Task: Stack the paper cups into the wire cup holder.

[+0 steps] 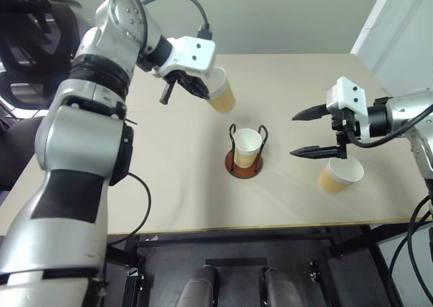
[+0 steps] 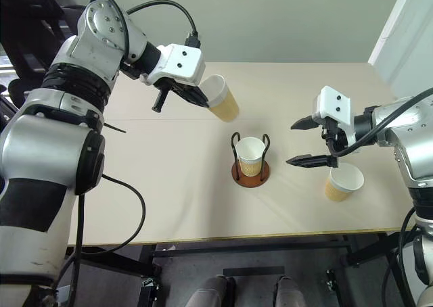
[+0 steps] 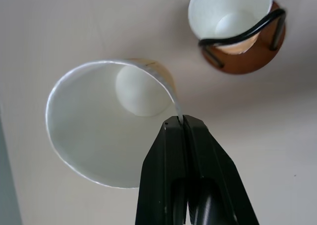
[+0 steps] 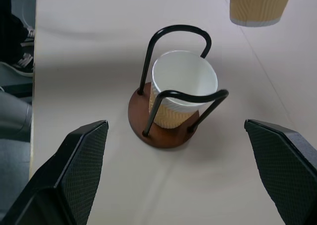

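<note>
The wire cup holder (image 1: 243, 163), a reddish-brown disc with two black wire loops, stands mid-table with one paper cup (image 1: 247, 146) upright inside it. My left gripper (image 1: 201, 88) is shut on the rim of a second paper cup (image 1: 221, 92), which hangs tilted in the air behind and to the left of the holder. In the left wrist view the fingers (image 3: 181, 136) pinch that cup's rim (image 3: 106, 121). My right gripper (image 1: 308, 132) hovers open to the right of the holder, with nothing between its fingers. A third cup (image 1: 340, 174) stands on the table below the right gripper.
The beige table (image 1: 169, 185) has its front edge near the bottom of the eye views. A black chair (image 1: 27, 43) stands off the table's left side, and a white wall panel (image 1: 399, 30) rises at the far right.
</note>
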### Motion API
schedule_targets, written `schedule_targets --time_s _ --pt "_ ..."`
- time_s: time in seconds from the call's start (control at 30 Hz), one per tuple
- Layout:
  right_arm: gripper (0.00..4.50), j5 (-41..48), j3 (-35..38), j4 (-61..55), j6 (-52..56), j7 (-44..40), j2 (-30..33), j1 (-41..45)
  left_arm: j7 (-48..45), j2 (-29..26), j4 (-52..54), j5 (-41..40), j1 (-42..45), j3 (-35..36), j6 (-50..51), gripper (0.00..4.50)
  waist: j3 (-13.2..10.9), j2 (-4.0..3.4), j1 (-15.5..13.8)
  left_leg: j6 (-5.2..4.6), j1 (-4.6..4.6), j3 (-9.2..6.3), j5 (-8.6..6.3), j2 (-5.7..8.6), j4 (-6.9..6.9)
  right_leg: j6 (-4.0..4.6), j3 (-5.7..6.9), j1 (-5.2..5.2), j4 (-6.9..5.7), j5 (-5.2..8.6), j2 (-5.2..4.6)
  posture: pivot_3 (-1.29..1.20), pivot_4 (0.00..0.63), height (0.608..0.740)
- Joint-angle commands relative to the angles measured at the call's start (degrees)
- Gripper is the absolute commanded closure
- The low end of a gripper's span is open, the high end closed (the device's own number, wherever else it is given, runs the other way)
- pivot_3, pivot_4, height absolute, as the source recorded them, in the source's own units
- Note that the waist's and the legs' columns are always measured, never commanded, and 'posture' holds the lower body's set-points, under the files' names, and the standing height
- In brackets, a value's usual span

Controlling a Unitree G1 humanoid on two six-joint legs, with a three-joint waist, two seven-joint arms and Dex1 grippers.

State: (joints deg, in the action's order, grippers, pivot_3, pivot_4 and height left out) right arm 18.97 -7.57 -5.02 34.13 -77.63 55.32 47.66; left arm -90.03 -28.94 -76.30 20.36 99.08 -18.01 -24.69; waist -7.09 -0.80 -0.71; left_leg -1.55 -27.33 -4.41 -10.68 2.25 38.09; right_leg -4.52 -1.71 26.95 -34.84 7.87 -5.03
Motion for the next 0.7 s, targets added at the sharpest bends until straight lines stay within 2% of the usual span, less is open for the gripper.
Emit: schedule_targets --time_s 0.03,0.37,0.7 --pt "0.00 0.53 1.02 -0.86 -0.12 -1.73 1.68 1.49 -2.47 0.76 1.16 -2.30 5.00 -1.23 0.08 4.47 0.00 0.01 -0.06 -0.02 -0.04 -0.07 -0.03 -0.05 0.04 -0.01 -0.04 0.00 0.02 0.00 -0.10 0.00 0.150 0.740" --pt "0.00 0.92 1.42 -1.31 0.84 -3.64 2.85 1.26 -2.47 4.78 0.90 -7.18 8.41 -4.05 1.68 4.47 0.01 0.03 -0.03 -0.13 -0.02 0.14 -0.17 -0.02 0.08 -0.29 0.00 -0.03 0.00 0.13 -0.08 0.00 0.150 0.740" --pt "0.00 1.64 1.70 -2.55 2.44 -4.49 3.91 0.62 -2.47 5.86 2.49 -16.21 8.26 -15.75 2.24 4.47 -0.01 0.03 -0.16 -0.20 0.02 0.01 -0.23 -0.07 0.21 -0.44 -0.19 -0.18 0.00 0.19 -0.31 0.00 0.150 0.740"
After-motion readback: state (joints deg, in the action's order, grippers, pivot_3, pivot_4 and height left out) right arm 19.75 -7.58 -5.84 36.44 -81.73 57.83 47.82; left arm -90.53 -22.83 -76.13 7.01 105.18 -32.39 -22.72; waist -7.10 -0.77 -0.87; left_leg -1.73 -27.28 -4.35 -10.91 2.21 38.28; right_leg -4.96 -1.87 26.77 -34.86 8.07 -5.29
